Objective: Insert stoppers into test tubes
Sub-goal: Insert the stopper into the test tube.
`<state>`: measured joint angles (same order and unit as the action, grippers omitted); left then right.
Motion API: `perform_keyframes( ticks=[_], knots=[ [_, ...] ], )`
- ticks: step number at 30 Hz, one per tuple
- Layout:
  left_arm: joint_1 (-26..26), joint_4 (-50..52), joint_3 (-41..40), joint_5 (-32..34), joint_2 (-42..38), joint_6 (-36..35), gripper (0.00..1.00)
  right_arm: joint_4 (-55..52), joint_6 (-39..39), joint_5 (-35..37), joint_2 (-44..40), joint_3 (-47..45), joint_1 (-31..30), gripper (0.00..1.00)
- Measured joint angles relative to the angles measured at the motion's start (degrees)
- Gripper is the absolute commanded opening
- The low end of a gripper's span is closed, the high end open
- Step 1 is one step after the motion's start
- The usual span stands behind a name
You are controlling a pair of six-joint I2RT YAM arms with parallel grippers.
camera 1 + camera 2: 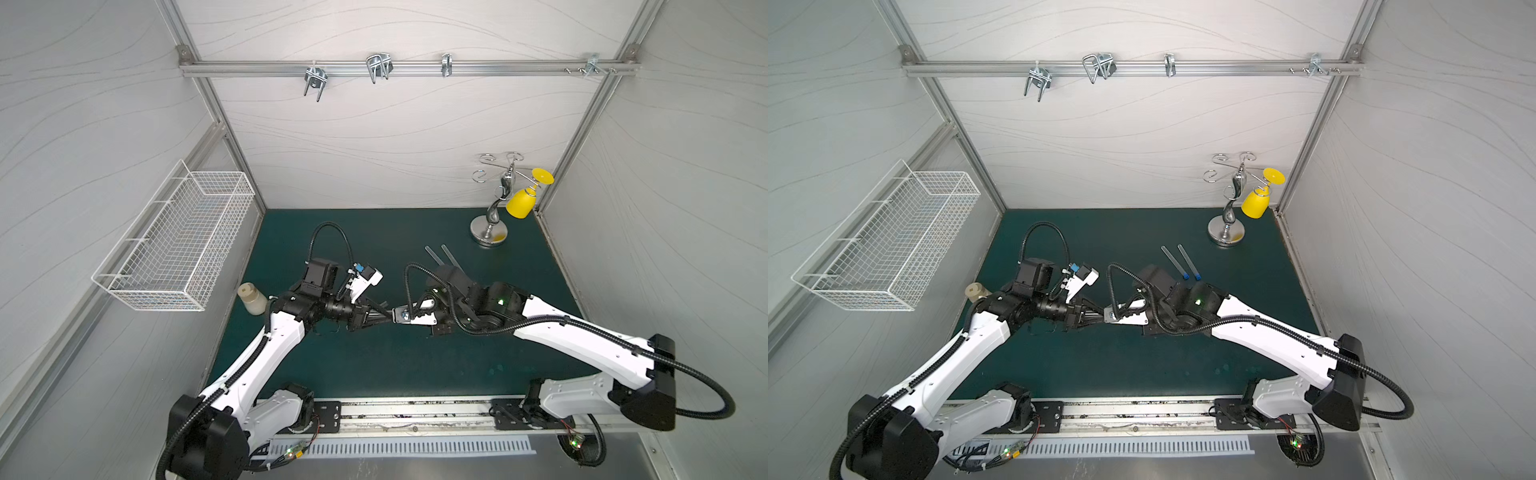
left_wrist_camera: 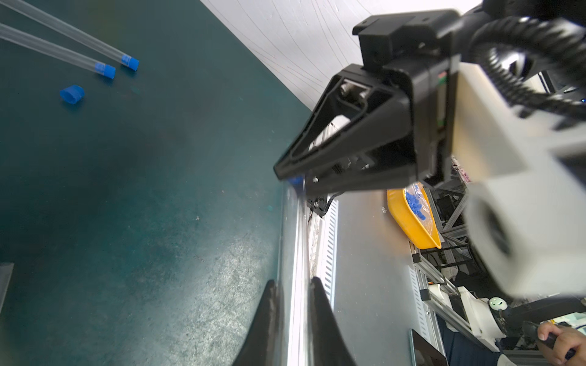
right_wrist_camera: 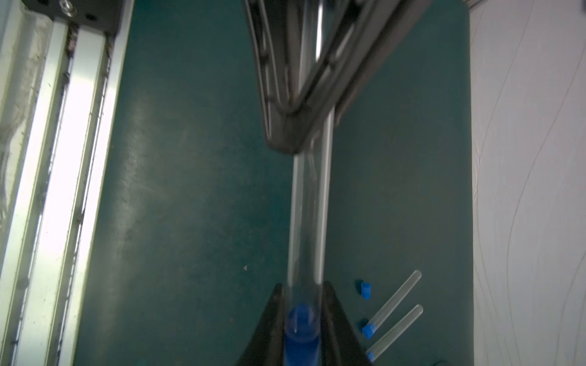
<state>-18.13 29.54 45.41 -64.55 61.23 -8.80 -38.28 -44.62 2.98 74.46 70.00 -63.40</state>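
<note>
My left gripper (image 2: pixel 293 283) is shut on a clear test tube (image 2: pixel 293 237) and holds it level above the green mat. The two grippers meet tip to tip in both top views, left gripper (image 1: pixel 386 314) against right gripper (image 1: pixel 398 316). My right gripper (image 3: pixel 302 288) closes round the tube's mouth, its fingers hugging a blue stopper (image 3: pixel 301 345) seated in the open end. Two more test tubes (image 1: pixel 1173 259) (image 1: pixel 1187 259) lie side by side on the mat beyond the right arm, each plugged with a blue stopper. One loose stopper (image 2: pixel 72 94) lies near them.
A cream-capped bottle (image 1: pixel 251 298) stands at the mat's left edge beside the left arm. A white wire basket (image 1: pixel 174 245) hangs on the left wall. A chrome stand (image 1: pixel 490 224) with a yellow glass (image 1: pixel 519 203) occupies the back right corner. A yellow tray (image 2: pixel 415 218) sits off the table.
</note>
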Motion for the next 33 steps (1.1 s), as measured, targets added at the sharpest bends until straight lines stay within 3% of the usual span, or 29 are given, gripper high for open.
perform_keyframes(
  ticks=[10,19,33],
  knots=[
    [0.8,-0.8,0.0,-0.3,-0.1,0.0,0.00,2.8,-0.8,-4.6,-1.2,0.5,1.4,0.40],
    [3.2,-1.3,0.0,-0.6,-1.1,0.9,0.00,4.8,2.4,-13.7,-10.4,-0.8,8.4,0.43],
    [5.7,-6.0,-0.1,-3.9,-2.6,7.3,0.00,22.5,14.3,-30.6,-21.8,-22.0,24.3,0.36]
  ],
)
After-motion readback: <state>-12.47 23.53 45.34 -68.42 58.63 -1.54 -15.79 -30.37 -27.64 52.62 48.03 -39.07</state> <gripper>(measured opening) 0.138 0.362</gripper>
